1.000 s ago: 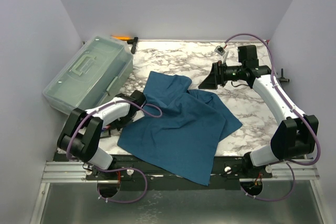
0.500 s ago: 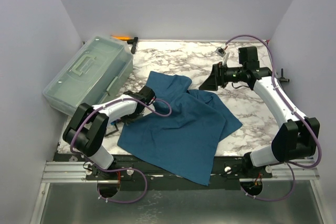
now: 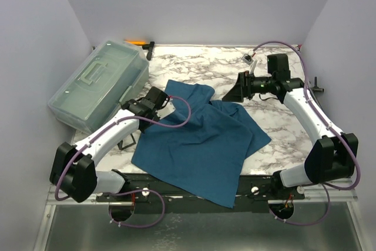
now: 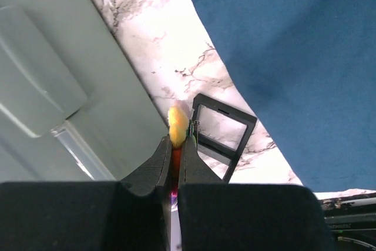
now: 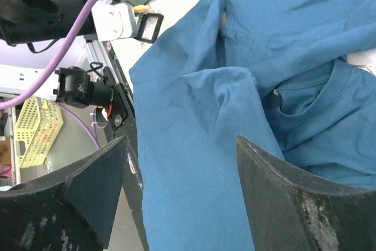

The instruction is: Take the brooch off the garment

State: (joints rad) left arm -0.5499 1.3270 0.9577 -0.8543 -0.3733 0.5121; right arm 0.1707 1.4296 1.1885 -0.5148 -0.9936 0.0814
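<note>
The garment [image 3: 205, 139] is a dark teal T-shirt lying crumpled across the middle of the marble table; it also shows in the left wrist view [image 4: 294, 57] and the right wrist view [image 5: 235, 86]. My left gripper [image 3: 136, 107] is off the shirt's left edge, beside the toolbox. It is shut [image 4: 178, 139] on the brooch [image 4: 178, 126], whose yellow tuft sticks out past the tips, with red and purple between the fingers. My right gripper [image 3: 232, 91] is open and empty [image 5: 181, 145], held above the shirt's far right part.
A translucent grey-green toolbox [image 3: 100, 83] stands at the left, close to the left gripper [image 4: 59, 86]. A black rectangular frame [image 4: 223, 136] lies on the marble between the box and the shirt. An orange-handled tool [image 3: 138, 42] lies at the back edge.
My left arm has swung from the shirt's left edge up and back, now extended beside the toolbox with the brooch in its fingers. The right arm has hardly moved.
</note>
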